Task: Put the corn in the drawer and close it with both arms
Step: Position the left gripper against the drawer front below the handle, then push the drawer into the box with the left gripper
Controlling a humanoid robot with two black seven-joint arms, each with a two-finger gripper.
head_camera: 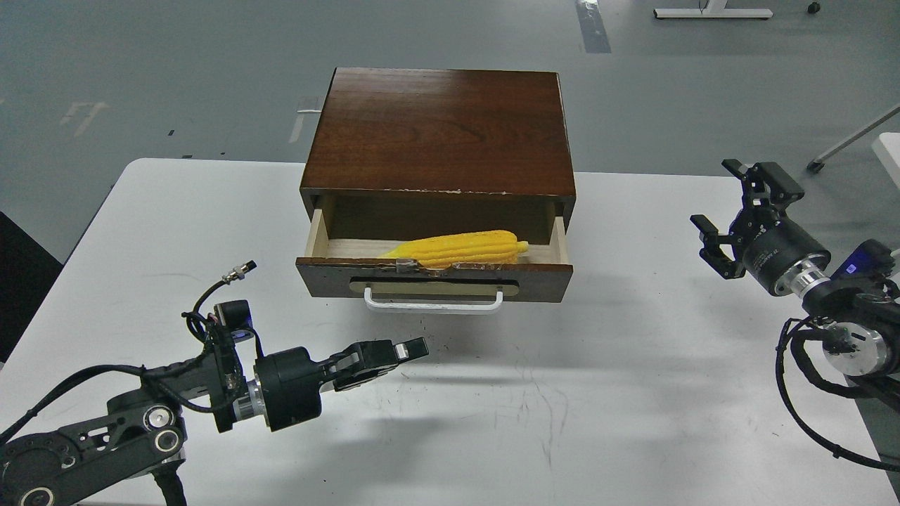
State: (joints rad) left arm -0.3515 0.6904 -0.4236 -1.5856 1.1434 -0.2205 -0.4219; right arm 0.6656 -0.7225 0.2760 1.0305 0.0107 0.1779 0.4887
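The yellow corn [457, 247] lies on its side inside the open drawer [434, 280], behind the dark front with its white bar handle [433, 305]. My left gripper [411, 348] is well above the table, just in front of and left of the handle. It is clear of the handle, with its fingers together and nothing in them. My right gripper [735, 211] hovers well to the right of the drawer, open and empty, fingers spread wide.
The dark wooden cabinet [439, 130] stands at the back middle of the white table [562, 407]. Bare tabletop lies between the drawer front and the near edge. Grey floor and a white frame leg [710, 13] lie beyond the table.
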